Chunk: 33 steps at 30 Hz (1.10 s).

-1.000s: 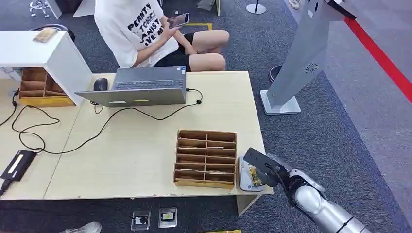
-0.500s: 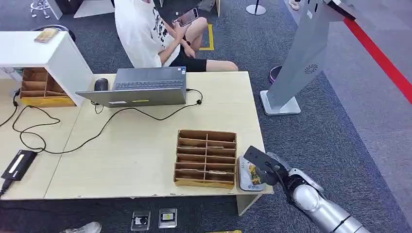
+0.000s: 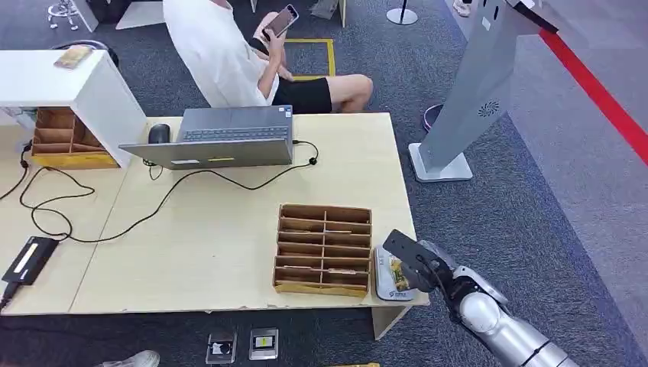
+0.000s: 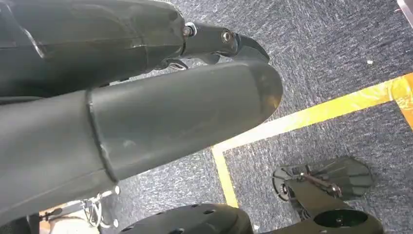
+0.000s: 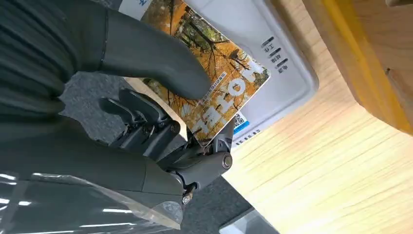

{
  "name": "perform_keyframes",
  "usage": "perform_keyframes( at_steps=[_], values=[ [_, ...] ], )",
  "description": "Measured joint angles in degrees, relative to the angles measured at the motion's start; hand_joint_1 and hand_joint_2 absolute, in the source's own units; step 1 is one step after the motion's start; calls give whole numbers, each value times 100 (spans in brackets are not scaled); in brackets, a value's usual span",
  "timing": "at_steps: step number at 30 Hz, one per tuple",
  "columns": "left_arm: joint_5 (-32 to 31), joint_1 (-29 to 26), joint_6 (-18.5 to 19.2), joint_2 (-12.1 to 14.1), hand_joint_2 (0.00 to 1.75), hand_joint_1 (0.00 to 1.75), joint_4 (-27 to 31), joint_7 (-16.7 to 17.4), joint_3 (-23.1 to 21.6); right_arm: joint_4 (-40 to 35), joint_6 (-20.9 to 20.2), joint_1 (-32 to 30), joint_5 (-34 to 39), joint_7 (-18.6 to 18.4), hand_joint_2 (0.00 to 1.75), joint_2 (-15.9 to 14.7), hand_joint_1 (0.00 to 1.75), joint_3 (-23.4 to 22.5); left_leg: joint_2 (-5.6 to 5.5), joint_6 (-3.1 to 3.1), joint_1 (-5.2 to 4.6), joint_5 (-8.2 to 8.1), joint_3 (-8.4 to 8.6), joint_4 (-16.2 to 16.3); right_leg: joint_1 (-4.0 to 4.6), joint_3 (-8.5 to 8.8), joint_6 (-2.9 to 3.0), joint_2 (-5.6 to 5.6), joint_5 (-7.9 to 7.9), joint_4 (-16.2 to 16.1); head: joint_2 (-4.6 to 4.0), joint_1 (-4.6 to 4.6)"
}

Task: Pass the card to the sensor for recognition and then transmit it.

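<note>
Pale wood table (image 3: 229,229) on grey carpet: one laptop (image 3: 221,136), two divided trays, one at the far left (image 3: 61,138) and one near the right (image 3: 324,249). Just right of the near tray, one white sensor (image 3: 386,284). My right hand (image 3: 416,260) pinches one card (image 5: 214,87) flat over the sensor. My left hand (image 4: 146,112) hangs over carpet; grip cannot be judged.

A compartmented tray (image 3: 324,249) is set near the desk's (image 3: 229,229) front right corner; the sensor (image 3: 388,275) lies just right of it at the right edge, the card (image 5: 209,92) held over it by the right hand (image 3: 419,264). A laptop (image 3: 221,136) is placed at the rear edge, a mouse (image 3: 158,133) just left of it.
</note>
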State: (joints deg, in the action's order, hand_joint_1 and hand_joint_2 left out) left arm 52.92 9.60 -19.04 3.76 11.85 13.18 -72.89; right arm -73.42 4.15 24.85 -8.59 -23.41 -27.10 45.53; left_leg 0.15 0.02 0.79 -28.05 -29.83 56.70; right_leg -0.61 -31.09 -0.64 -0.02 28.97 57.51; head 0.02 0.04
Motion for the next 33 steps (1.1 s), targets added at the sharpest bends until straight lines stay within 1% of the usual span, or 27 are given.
perform_keyframes(
  at_steps=[13, 33],
  values=[
    [-44, 26, 50, 0, 0, 0, 0, 0, -2, 0, 52, -16, 0, -66, 175, 13, 175, -2, 0, 0, 0, 0, 5, 0, 0, 8, 0, 0, 0, 0, 0, 0],
    [-20, 22, 26, 0, 0, 0, -2, 0, 0, 2, 133, -26, 2, -13, 175, 94, 175, 9, 0, -1, 0, 1, 4, 0, 0, 8, 0, -1, 0, 0, 0, 0]
  ],
)
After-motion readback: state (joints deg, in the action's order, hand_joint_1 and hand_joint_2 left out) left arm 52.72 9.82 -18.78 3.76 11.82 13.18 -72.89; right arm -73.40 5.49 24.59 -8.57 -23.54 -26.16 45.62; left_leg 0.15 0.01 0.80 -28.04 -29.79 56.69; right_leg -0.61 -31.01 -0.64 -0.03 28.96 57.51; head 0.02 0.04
